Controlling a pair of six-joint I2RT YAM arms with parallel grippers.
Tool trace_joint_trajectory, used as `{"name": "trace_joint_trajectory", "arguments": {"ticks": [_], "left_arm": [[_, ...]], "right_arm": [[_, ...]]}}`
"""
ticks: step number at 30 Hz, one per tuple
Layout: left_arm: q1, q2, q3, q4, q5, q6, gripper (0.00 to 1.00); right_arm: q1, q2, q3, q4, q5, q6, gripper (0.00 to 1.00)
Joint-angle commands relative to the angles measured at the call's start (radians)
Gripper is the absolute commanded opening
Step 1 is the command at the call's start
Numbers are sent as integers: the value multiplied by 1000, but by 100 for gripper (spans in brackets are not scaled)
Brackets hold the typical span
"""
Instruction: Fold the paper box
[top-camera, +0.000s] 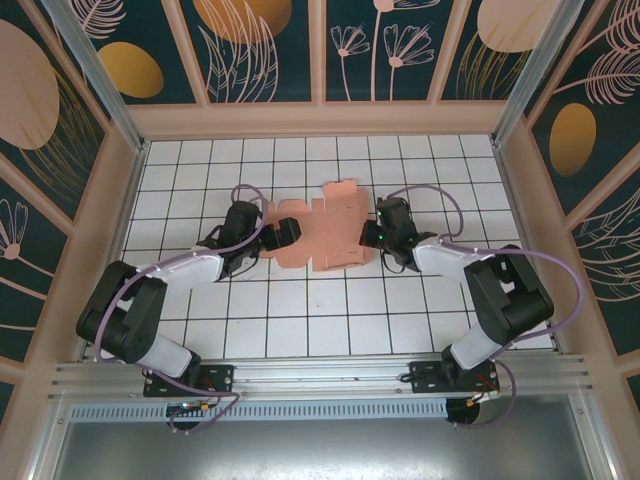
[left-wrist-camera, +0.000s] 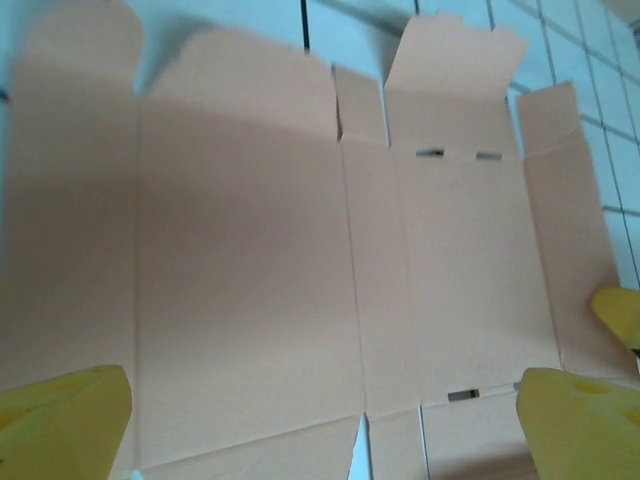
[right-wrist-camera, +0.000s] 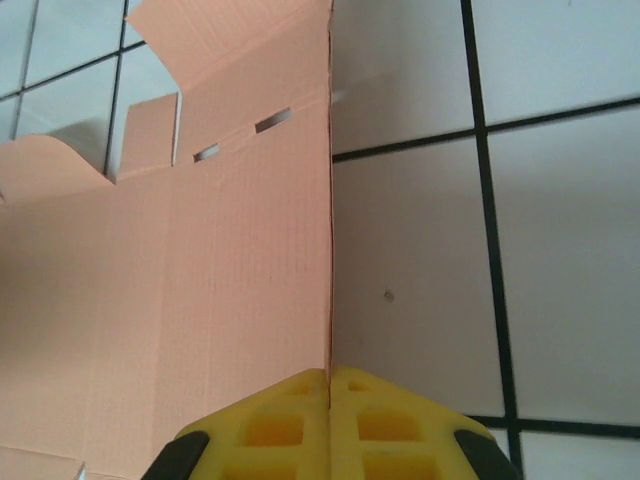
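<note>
A: Position of the paper box (top-camera: 325, 235)?

B: Salmon-pink card, opened out as a blank on the white-tiled worktop (top-camera: 300, 320). Sits mid-worktop, between the two arms. Creases and end flaps plain to see.

A: Left side?

B: Left gripper (top-camera: 283, 232) at the blank's left edge. From the left wrist (left-wrist-camera: 320, 430), jaws spread wide, one yellow pad (left-wrist-camera: 60, 420) at each lower corner of the view, the card (left-wrist-camera: 250, 270) lying across the gap. Nothing pinched.

A: Right side?

B: Right gripper (top-camera: 385, 225) at the blank's right edge. From the right wrist (right-wrist-camera: 330, 400), yellow jaws pressed together. The card's (right-wrist-camera: 200, 300) straight edge runs down into the seam between them, so they pinch that edge.

A: Other detail?

B: Two small slots (right-wrist-camera: 235, 138) near one end flap. That flap tilts up off the tiles.
</note>
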Motion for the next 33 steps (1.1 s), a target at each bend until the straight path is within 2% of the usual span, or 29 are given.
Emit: {"name": "trace_joint_trajectory", "arguments": {"ticks": [1,7,14,25,27,33], "left_arm": [[4,-12,50,-46,-80,51,99],[4,-35,61,-37,-73,21,99],[4,-93,27,-64,-112,-7,99],[5,-125,12,-89,-159,-14,99],[5,-121,10,-82,-163,-14,99],[7,-105,12,-75,-188,-19,99]], "right_arm": [[8,26,99,-253,98,-145,0],[31,106,260,-410,227,-319,0],[139,244,435,-507,465,-360,0],[288,494,659,-667,906,-241,0],[302,527,680,-682,951,-234,0],[313,528,639,-622,979,-260,0]]}}
